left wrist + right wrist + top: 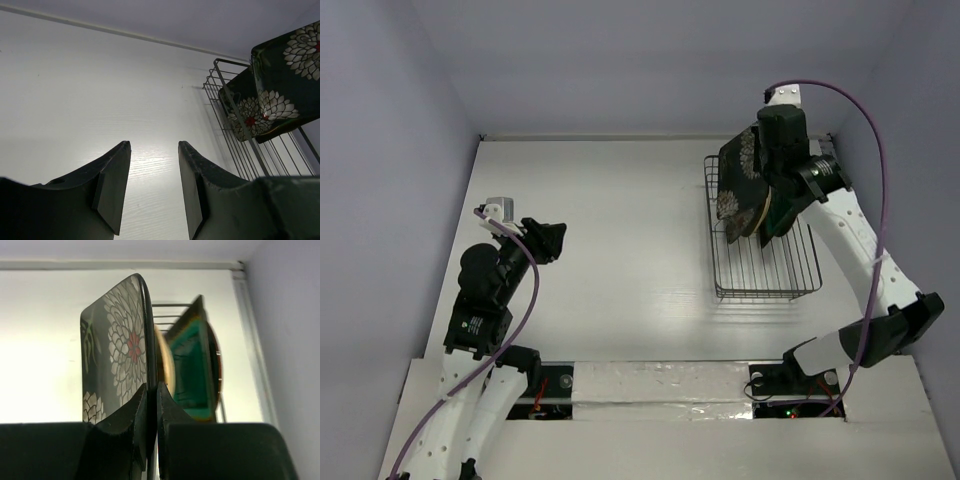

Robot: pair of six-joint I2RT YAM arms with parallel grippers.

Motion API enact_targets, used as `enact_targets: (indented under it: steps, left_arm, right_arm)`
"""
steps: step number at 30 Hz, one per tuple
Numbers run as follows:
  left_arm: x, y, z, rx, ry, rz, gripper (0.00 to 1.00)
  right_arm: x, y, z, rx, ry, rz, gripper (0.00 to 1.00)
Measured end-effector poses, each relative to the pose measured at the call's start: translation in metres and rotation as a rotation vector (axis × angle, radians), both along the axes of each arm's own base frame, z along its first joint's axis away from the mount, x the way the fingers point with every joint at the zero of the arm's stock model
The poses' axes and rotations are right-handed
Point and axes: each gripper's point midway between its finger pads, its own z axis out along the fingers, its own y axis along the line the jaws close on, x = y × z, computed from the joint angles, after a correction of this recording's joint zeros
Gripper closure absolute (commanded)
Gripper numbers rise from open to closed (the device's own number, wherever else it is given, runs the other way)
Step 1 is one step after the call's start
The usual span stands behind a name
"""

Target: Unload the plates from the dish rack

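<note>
White, red-centred flowers cover the black square plate (125,355); its neighbours are a cream plate (164,362) and a dark plate (192,365) with a teal centre. The wire dish rack (770,275) is dark grey, the table (620,250) white.

The white table (620,240) is enclosed by pale walls (650,60) at the back and sides. The dish rack (780,272) is set directly on it, near its far right corner.
</note>
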Motion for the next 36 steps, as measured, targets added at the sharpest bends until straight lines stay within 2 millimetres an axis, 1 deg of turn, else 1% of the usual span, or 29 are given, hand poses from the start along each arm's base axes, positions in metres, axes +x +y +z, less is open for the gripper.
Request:
enact_targets:
  steps: [2, 6, 8, 10, 13, 14, 17, 23, 25, 27, 30, 34, 36]
  left_arm:
    - [0.0, 0.001, 0.0, 0.0, 0.0, 0.004, 0.6]
    - [0.001, 0.004, 0.0, 0.0, 0.0, 0.014, 0.6]
    - [0.002, 0.005, 0.0, 0.0, 0.0, 0.019, 0.6]
    - [0.002, 0.005, 0.0, 0.0, 0.0, 0.021, 0.6]
    - [0.002, 0.005, 0.0, 0.0, 0.0, 0.023, 0.6]
    - [0.002, 0.006, 0.0, 0.0, 0.0, 0.024, 0.6]
    - [0.002, 0.006, 0.0, 0.0, 0.0, 0.027, 0.6]
    - [0.004, 0.01, 0.0, 0.001, 0.0, 0.044, 0.61]
    - [0.004, 0.011, 0.0, 0.001, 0.0, 0.05, 0.61]
    - [0.005, 0.012, 0.0, 0.001, 0.001, 0.053, 0.61]
    - [0.005, 0.012, -0.001, 0.001, 0.002, 0.055, 0.61]
    - [0.006, 0.012, -0.002, 0.003, 0.008, 0.055, 0.61]
    - [0.006, 0.012, -0.002, 0.003, 0.009, 0.055, 0.61]
  right_arm:
    - [-0.005, 0.01, 0.009, 0.045, -0.028, 0.038, 1.0]
    - [-0.012, 0.047, 0.028, 0.183, -0.105, 0.162, 1.0]
    - [-0.012, 0.074, 0.034, 0.26, -0.139, 0.236, 1.0]
    - [-0.006, 0.102, 0.033, 0.331, -0.15, 0.3, 1.0]
    - [0.009, 0.147, 0.021, 0.44, -0.138, 0.382, 1.0]
    - [0.014, 0.161, 0.015, 0.471, -0.13, 0.402, 1.0]
    - [0.029, 0.205, -0.013, 0.552, -0.085, 0.447, 1.0]
    - [0.055, 0.283, -0.088, 0.654, 0.049, 0.48, 1.0]
    - [0.063, 0.304, -0.111, 0.674, 0.084, 0.477, 1.0]
    - [0.069, 0.324, -0.134, 0.695, 0.123, 0.474, 1.0]
    - [0.079, 0.349, -0.162, 0.728, 0.164, 0.466, 1.0]
    - [0.091, 0.378, -0.184, 0.77, 0.186, 0.468, 1.0]
    - [0.096, 0.387, -0.193, 0.788, 0.195, 0.462, 1.0]
